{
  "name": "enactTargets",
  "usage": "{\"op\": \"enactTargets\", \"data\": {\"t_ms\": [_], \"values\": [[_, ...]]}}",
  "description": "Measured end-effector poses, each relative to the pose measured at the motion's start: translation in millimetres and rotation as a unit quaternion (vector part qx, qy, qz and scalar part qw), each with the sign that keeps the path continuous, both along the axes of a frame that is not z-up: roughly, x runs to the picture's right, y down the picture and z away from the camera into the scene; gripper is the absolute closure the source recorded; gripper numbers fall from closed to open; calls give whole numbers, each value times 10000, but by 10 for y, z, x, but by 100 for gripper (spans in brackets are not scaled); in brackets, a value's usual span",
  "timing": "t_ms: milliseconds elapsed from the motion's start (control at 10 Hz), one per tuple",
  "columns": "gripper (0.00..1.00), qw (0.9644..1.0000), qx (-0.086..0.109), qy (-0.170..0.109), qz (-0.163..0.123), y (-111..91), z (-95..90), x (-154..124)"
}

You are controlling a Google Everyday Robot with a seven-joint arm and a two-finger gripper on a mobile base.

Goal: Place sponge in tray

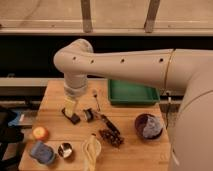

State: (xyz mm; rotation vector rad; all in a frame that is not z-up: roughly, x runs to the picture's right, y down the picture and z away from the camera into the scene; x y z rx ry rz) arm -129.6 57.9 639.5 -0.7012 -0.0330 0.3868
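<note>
The green tray (132,93) sits at the back right of the wooden table (125,155) and looks empty. My gripper (70,106) hangs from the white arm (120,62) over the left middle of the table, well left of the tray. A dark rectangular block (73,117) lies directly under it, well below. A soft blue item (42,152) lies at the front left corner. I cannot tell which of these is the sponge.
An orange fruit (40,133) and a small round cup (65,149) are at the front left. A pale banana-like item (91,151), dark utensils (107,123) and a dark snack (112,138) lie mid-table. A purple bowl (148,125) stands at the right.
</note>
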Motion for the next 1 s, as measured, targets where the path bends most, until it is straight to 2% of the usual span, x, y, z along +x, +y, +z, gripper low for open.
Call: {"op": "enactTargets", "data": {"t_ms": [300,500,800,1000], "values": [[20,10000,-40,-35,-83,30,-4,-1],[20,9997,-93,-133,-174,123,41,-63],[20,9972,-329,-574,-361,443,262,-599],[20,9945,-452,-866,-378,656,301,-832]]}}
